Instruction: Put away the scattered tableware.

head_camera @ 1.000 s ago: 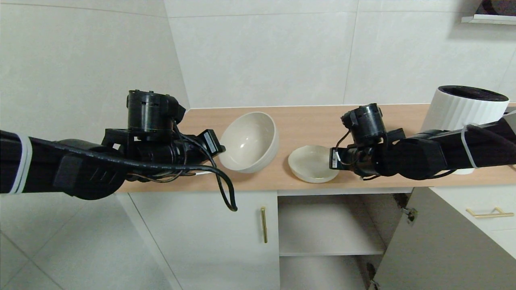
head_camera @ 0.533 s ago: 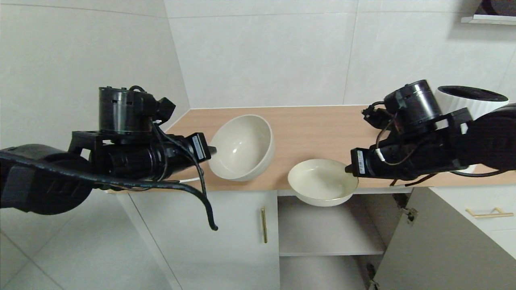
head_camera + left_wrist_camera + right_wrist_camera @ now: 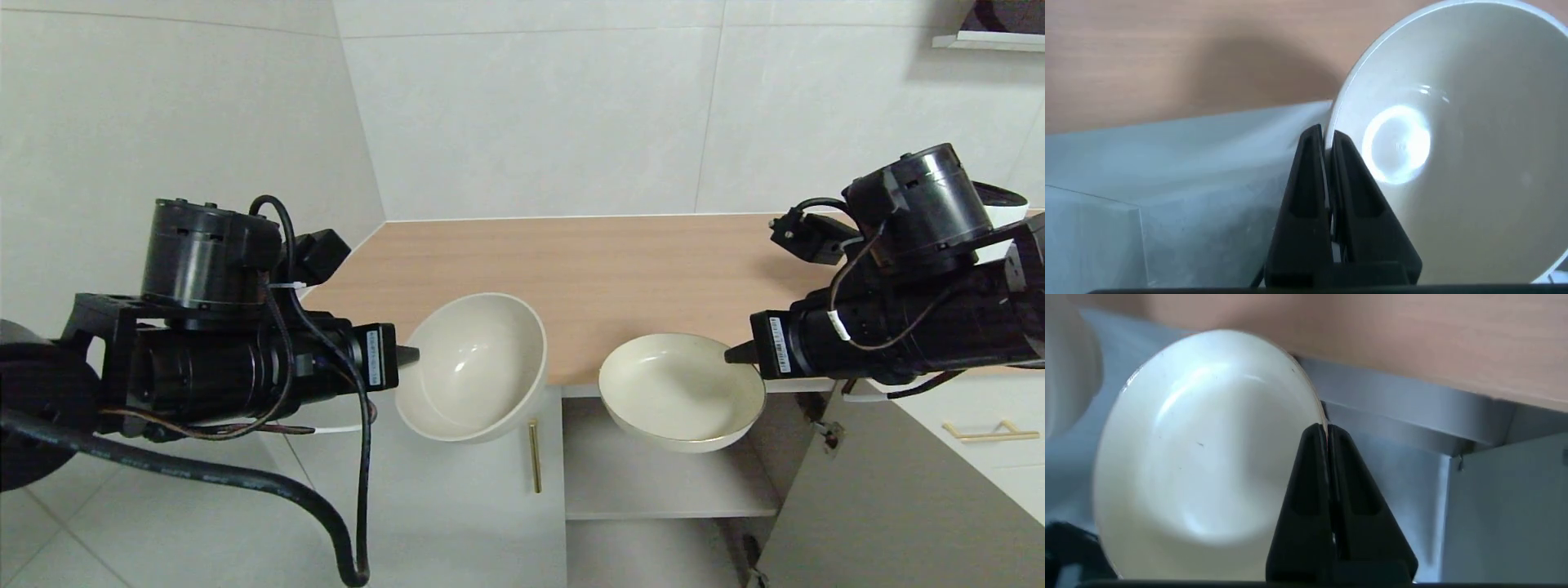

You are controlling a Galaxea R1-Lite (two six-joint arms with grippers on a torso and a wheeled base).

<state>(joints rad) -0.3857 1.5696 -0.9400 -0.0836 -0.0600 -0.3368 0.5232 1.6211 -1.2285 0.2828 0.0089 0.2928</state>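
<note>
1. The left gripper (image 3: 412,354) was clenched on the rim of the deep bowl (image 3: 473,367). In the left wrist view its two dark fingers (image 3: 1310,163) pinched the thin edge, one on each side of the wall.
2. The right gripper (image 3: 732,353) was clamped in the same way on the rim of the shallow bowl (image 3: 678,392). Its fingers (image 3: 1346,469) were shut tight on the edge.
3. The deep bowl hung in the air, tipped on its side so that its hollow faced the head camera, and it was gripped at the rim on the robot's left. It was off the countertop (image 3: 588,261), forward of the front edge and in front of the closed cabinet door (image 3: 473,506).
4. The shallow bowl was held hollow-up and slightly tilted, gripped at the rim on the robot's right. It too was forward of the countertop's front edge, above the open cabinet compartment (image 3: 661,482).
5. The two bowls were side by side with a clear gap between them, not touching.
6. Farther out, a brass handle (image 3: 534,456) ran upright on the closed cabinet door, and the open door (image 3: 882,506) stood swung out on the robot's right.
7. A white ribbed container (image 3: 1002,211) stood on the countertop behind the right arm, mostly hidden by it. A drawer handle (image 3: 984,430) showed below.
</note>
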